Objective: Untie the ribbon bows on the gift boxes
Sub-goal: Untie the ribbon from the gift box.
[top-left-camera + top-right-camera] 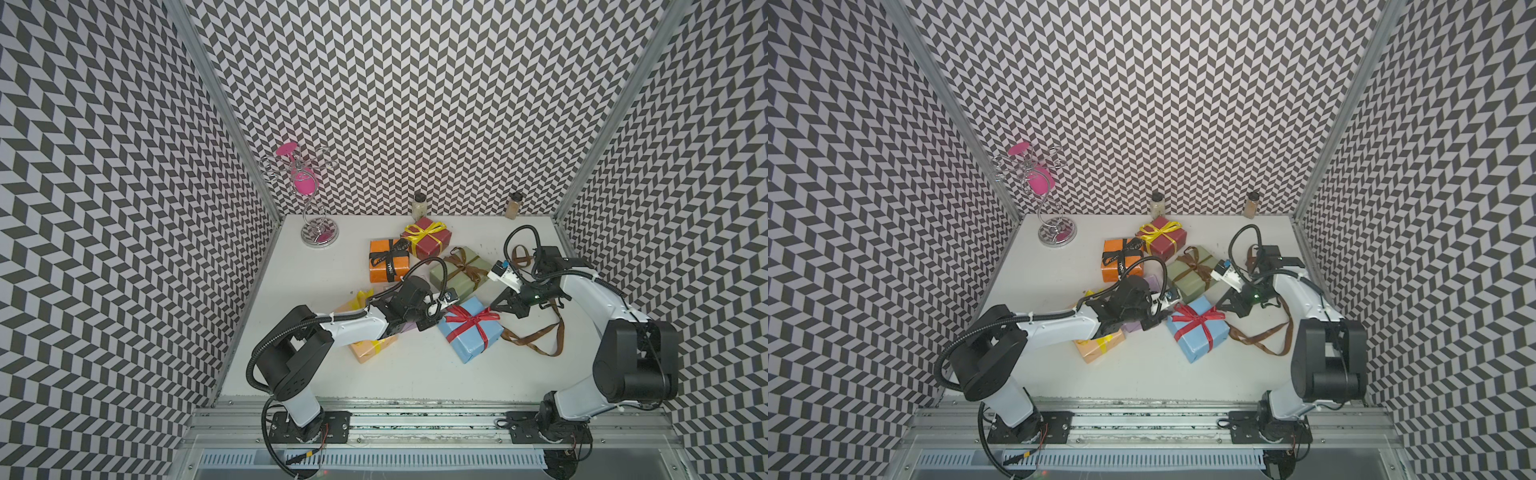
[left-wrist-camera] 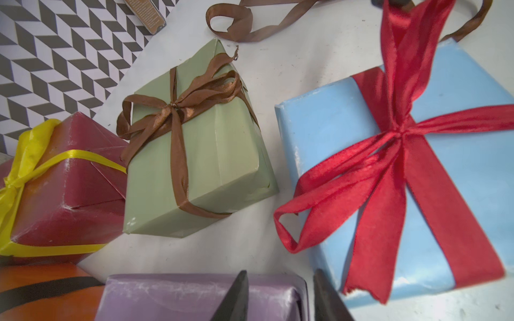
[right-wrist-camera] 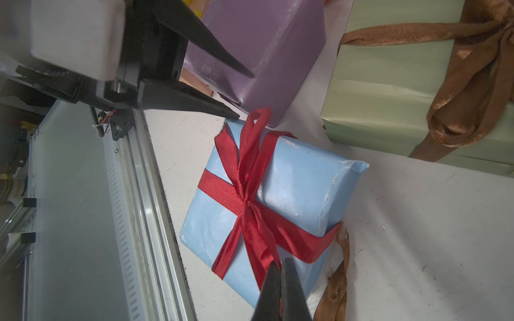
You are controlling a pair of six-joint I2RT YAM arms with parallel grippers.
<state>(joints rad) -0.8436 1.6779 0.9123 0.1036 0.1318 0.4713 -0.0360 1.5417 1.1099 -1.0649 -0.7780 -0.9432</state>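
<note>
The light blue gift box lies mid-table with a shiny red ribbon bow on top. My right gripper is shut on one red tail, which is pulled up taut from the knot. My left gripper hovers partly open over the corner of the bare lilac box, beside a red loop, and grips nothing. The sage green box keeps its brown bow, the orange box its black one and the dark red box its yellow one. My left arm partly hides the peach box.
A loose brown ribbon trails on the table under my right arm. Two spice jars stand at the back wall. A wire stand holding a pink glass stands at the back left. Patterned walls close three sides.
</note>
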